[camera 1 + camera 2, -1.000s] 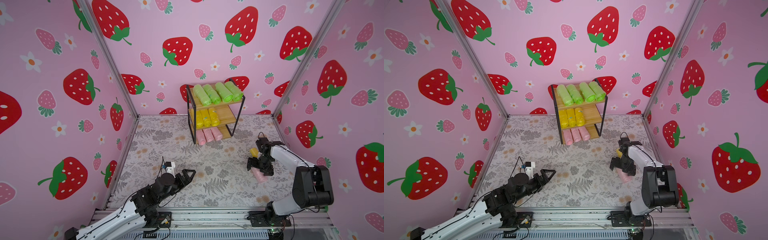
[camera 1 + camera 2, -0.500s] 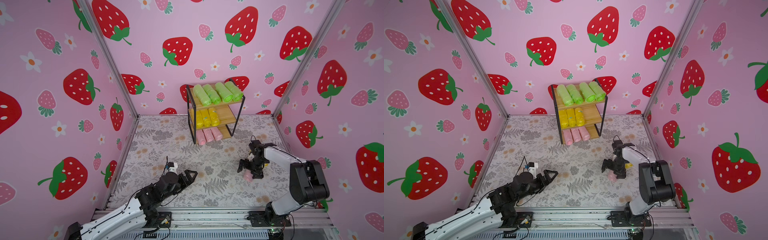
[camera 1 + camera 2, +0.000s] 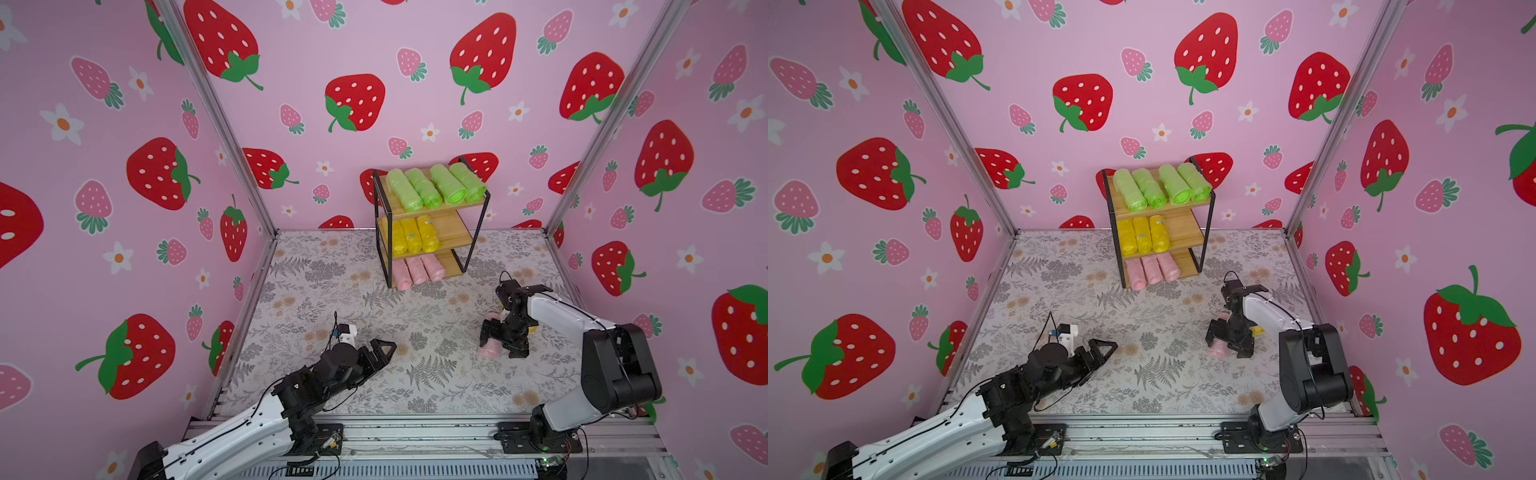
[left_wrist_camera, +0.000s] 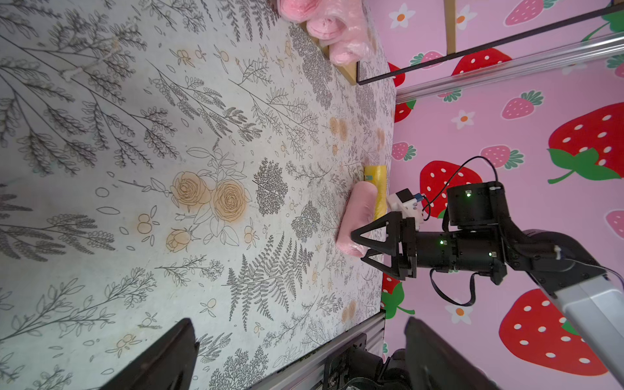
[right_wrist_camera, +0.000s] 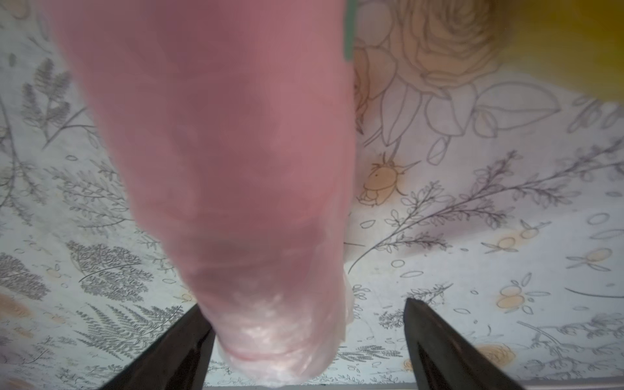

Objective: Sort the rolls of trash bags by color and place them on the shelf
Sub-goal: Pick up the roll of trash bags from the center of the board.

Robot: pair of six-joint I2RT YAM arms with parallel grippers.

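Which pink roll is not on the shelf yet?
The pink roll lying on the flowery table, between the open jaws of the right pincer. The other three pink rolls lie on the bottom board of the shelf.

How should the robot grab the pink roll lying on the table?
Across the middle of its long round body, straight down from above. The pink roll lies flat on the table, so both long sides are open to a finger; the yellow roll lies near one side. The right gripper straddles it, open, near one end.
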